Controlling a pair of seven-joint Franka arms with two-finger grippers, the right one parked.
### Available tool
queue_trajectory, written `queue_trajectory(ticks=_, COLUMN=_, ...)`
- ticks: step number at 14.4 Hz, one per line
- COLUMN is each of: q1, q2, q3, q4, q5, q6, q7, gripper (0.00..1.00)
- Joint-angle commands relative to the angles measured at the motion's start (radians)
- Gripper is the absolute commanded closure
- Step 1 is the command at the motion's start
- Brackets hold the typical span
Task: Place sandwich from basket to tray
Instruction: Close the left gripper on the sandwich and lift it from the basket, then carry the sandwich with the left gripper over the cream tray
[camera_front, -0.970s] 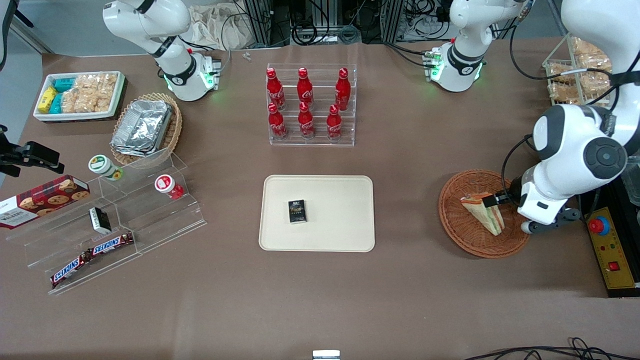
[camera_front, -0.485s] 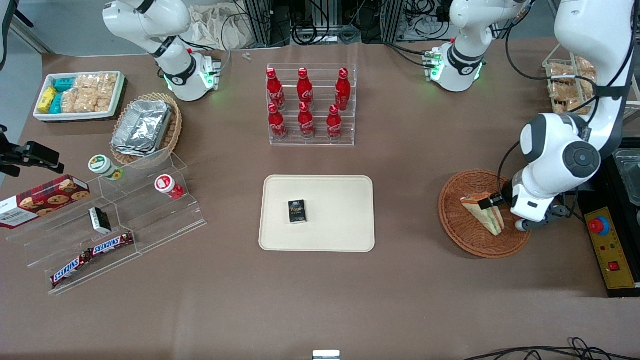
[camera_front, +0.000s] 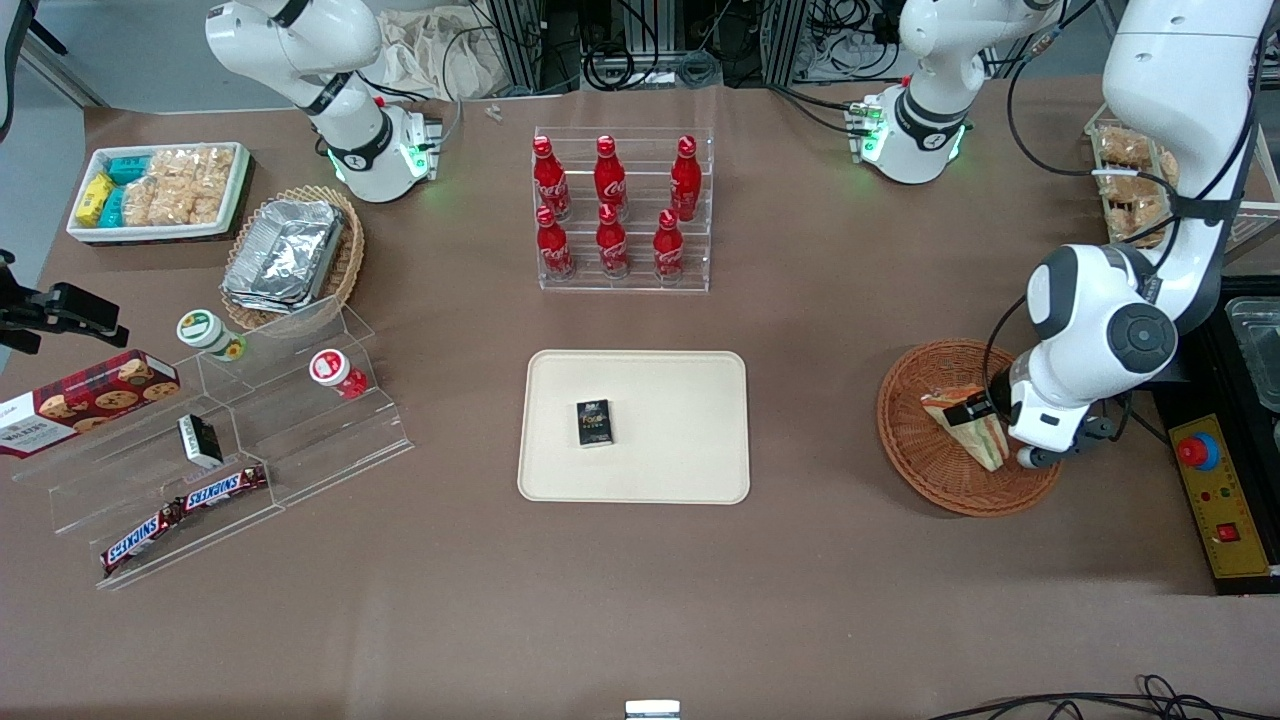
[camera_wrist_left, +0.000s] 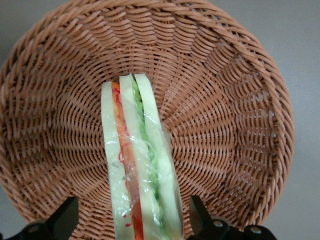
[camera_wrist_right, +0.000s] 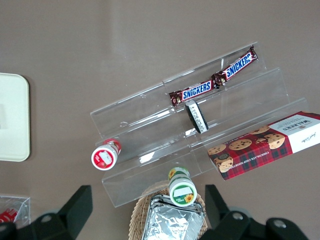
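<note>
Brown tabletop (camera_front: 850, 560) under bright light, cables and white arm bases along the edge farthest from the front camera. Left arm's two-finger tool (camera_wrist_left: 134, 220) down over the round reddish-brown woven wicker basket (camera_front: 905, 425), fingers (camera_wrist_left: 65, 216) spread wide, one on each side of the small triangular wedge sandwich in clear wrap (camera_wrist_left: 137, 165), neither fingertip clearly touching the wrap. Sandwich (camera_front: 965, 425) lying inside the basket, standing on edge, pale bread slices showing with orange-red and green filling between them. Basket (camera_wrist_left: 235, 125) toward the working arm's end of the tabletop. Well apart from it, near the middle of the tabletop, flat rectangular cream-beige tray with rounded corners (camera_front: 690, 400), carrying only a small black box (camera_front: 594, 422). Farther from the front camera than the tray, clear acrylic rack of six red cola bottles (camera_front: 620, 210). Toward the parked arm's end, clear stepped acrylic display (camera_front: 300, 440) with Snickers bars (camera_front: 185, 515), two small lidded cups and a red tartan cookie box (camera_front: 85, 400) on it.
</note>
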Motion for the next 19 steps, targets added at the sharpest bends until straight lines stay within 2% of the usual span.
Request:
queue_trajectory(ticks=1, q1=0.004, q2=0.000, q3=0.001, q4=-0.022, q5=0.021, q6=0.044, q7=-0.037, gripper=0.00)
queue_trajectory(ticks=4, q1=0.001, q2=0.017, q3=0.012, q4=-0.022, q5=0.021, q6=0.079, q7=-0.100, gripper=0.02)
queue_trajectory(ticks=5, q1=-0.001, q2=0.023, q3=0.012, q4=-0.020, q5=0.021, q6=0.081, q7=-0.103, gripper=0.27)
queue_trajectory(ticks=6, q1=-0.001, q2=0.023, q3=0.012, q4=-0.020, q5=0.021, q6=0.079, q7=-0.103, gripper=0.58)
queue_trajectory(ticks=7, q1=0.000, q2=0.022, q3=0.012, q4=-0.020, q5=0.021, q6=0.081, q7=-0.103, gripper=0.82)
queue_trajectory(ticks=8, q1=0.000, q2=0.022, q3=0.012, q4=-0.020, q5=0.021, q6=0.079, q7=-0.106, gripper=0.96)
queue_trajectory(ticks=9, q1=0.000, q2=0.017, q3=0.012, q4=-0.020, q5=0.021, q6=0.076, q7=-0.105, gripper=1.00)
queue_trajectory(ticks=11, q1=-0.001, q2=0.002, q3=0.011, q4=-0.010, q5=0.021, q6=0.059, q7=-0.102, gripper=1.00)
queue_trajectory(ticks=13, q1=-0.010, q2=-0.029, q3=0.003, q4=0.047, q5=0.021, q6=-0.047, q7=-0.103, gripper=1.00)
queue_trajectory(ticks=16, q1=-0.055, q2=-0.038, q3=-0.037, q4=0.255, q5=0.017, q6=-0.314, q7=-0.103, gripper=1.00)
queue_trajectory(ticks=19, q1=-0.146, q2=0.009, q3=-0.048, q4=0.513, q5=0.005, q6=-0.571, q7=-0.109, gripper=1.00)
